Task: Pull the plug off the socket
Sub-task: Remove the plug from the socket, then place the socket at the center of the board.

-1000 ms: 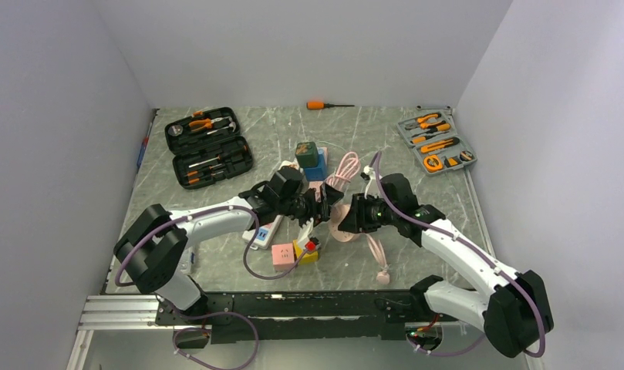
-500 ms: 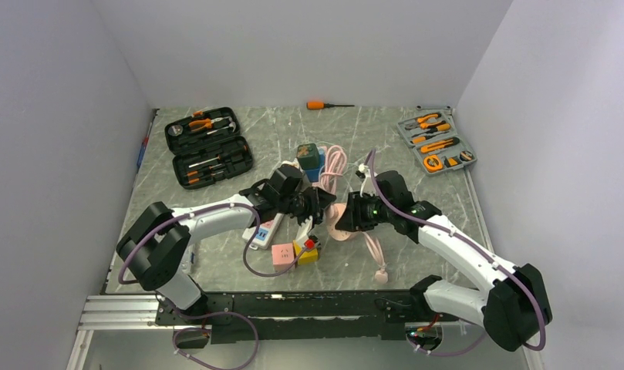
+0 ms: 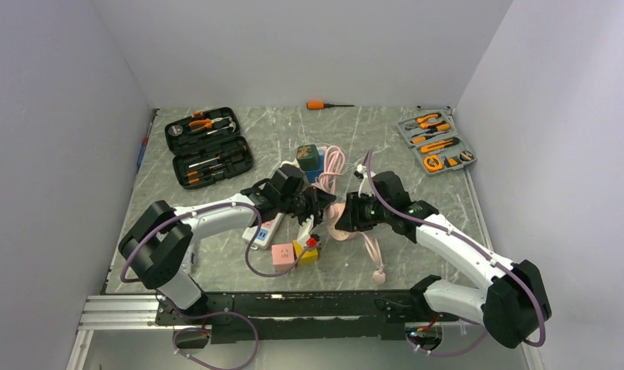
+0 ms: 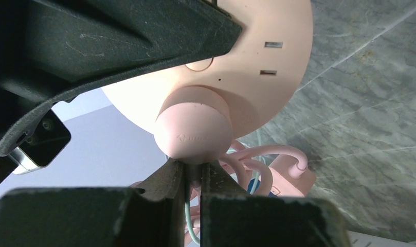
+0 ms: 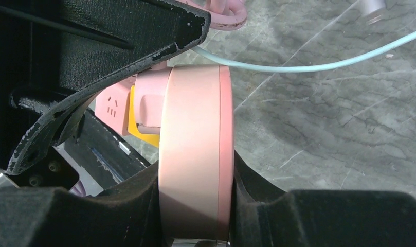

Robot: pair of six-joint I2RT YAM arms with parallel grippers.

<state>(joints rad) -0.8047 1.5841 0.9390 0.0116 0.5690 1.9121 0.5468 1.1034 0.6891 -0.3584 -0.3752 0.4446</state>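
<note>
1. Position: the round pink socket (image 5: 195, 128) is held on edge above the marble table (image 3: 278, 127), between the 2 arms near the table's middle. The pink plug (image 4: 194, 126) is seated in 1 flat face of it.
2. Right gripper (image 5: 195, 177): the jaws pinch the socket across its thickness, 1 finger on each flat face.
3. Left gripper (image 4: 193, 174): the jaws are pressed almost together and nip the thin neck just behind the plug's domed body. A pink cable (image 4: 187, 221) runs out between the fingers.
4. Handling, judged:
   - Both parts look like rigid moulded plastic, light and smooth.
   - The dome is rounded, so the pads would probably slide off it under load.
   - The neck gives a narrow purchase. A hard pull there may load the cable instead of the body.
   - The safer hold is likely on the plug body's sides, close to the socket face.
   - Seating friction, not weight, should be the main resistance.
5. Orientation: the plug's long axis stands square to the socket face. It runs roughly level, with the plug's back end pointing from the right gripper toward the left gripper.
6. Extraction direction, judged: straight along that axis, away from the face. A sideways pull would likely bind the pins.
</note>
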